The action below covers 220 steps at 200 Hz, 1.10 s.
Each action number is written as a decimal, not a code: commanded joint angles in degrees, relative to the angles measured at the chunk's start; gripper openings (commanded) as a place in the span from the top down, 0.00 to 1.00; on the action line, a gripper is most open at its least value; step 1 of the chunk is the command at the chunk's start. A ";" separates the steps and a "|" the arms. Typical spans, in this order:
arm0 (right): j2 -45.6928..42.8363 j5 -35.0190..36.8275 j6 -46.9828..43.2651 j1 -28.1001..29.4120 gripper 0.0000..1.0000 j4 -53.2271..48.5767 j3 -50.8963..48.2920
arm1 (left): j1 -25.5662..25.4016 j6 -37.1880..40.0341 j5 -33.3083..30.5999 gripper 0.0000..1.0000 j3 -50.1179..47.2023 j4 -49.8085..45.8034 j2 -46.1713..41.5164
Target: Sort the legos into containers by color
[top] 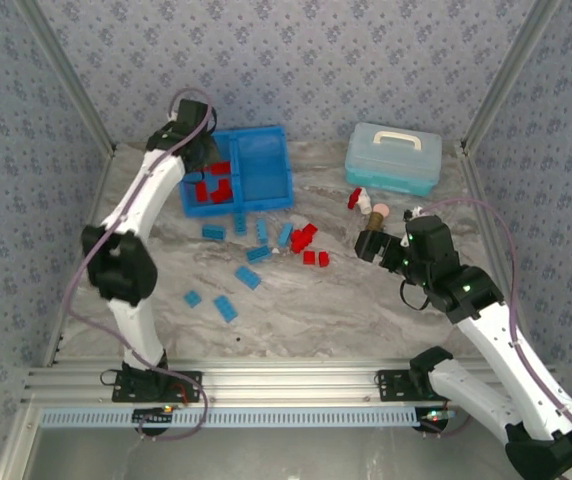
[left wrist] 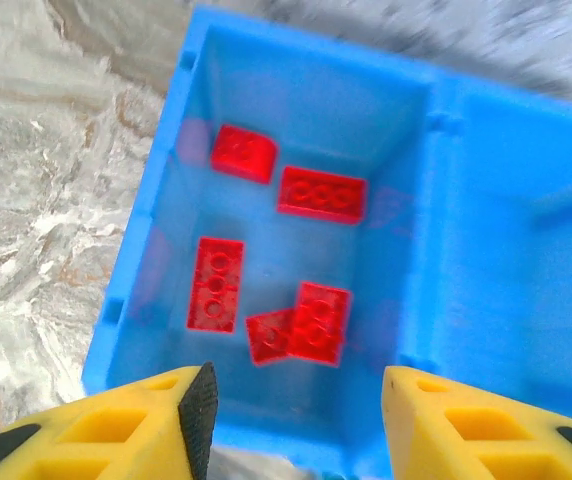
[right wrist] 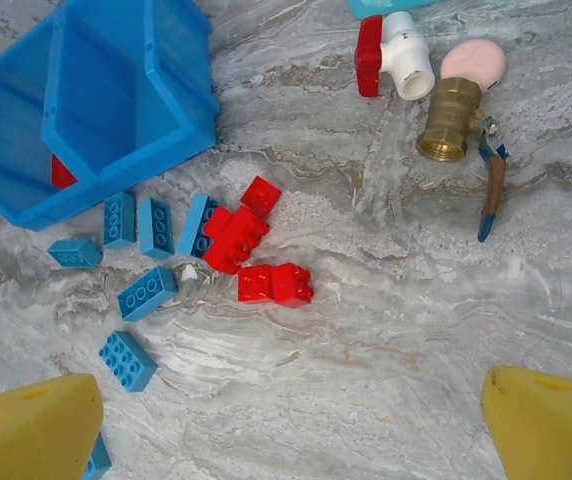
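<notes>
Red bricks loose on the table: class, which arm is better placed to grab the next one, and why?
Probably the right arm. Its open jaws look down on the loose red bricks nearby. The left arm hangs over the tray, open jaws above the compartment holding red bricks, farther from the pile.

The tray (left wrist: 296,110) is smooth, glossy blue plastic, faintly mirroring the shiny red bricks (left wrist: 321,193) inside. The blue bricks (right wrist: 147,292) are the same studded hard plastic. The desk (right wrist: 366,350) has a smooth, grey-veined marble look. The fitting (right wrist: 448,118) is bright brass-coloured metal. The fingers (left wrist: 446,420) are matt yellow plastic with a black pad (left wrist: 202,410). The box (top: 393,160) is translucent plastic.
</notes>
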 commanded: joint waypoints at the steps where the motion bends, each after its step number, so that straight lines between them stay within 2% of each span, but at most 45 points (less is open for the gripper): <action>1: 0.62 -0.18 -1.04 -0.56 0.00 1.40 1.06 | -5.75 -2.20 4.29 0.51 -7.67 3.09 -12.18; 21: 0.76 -0.21 -0.86 -0.85 0.00 2.77 0.23 | -13.92 -3.49 2.53 0.51 -15.67 7.53 -18.44; 43: 0.95 -0.35 -0.74 -1.15 0.00 3.30 -0.34 | -23.10 -5.94 0.68 0.51 -21.76 9.87 -19.86; 74: 0.27 -0.01 -0.43 -1.43 0.00 2.54 -1.07 | -31.55 -14.30 0.28 0.51 -26.38 12.92 -14.50; 93: -0.65 0.20 0.23 -1.50 0.00 2.48 -1.83 | -35.50 -18.22 -1.30 0.52 -25.25 14.55 -8.58; 152: -4.24 1.10 0.20 -2.07 0.00 -0.84 -2.19 | -41.35 -19.42 -5.93 0.51 -9.02 5.67 11.17; 220: -6.24 0.32 -0.01 -3.21 0.00 -1.70 -3.06 | -42.03 -20.16 -6.81 0.52 -3.91 3.81 20.57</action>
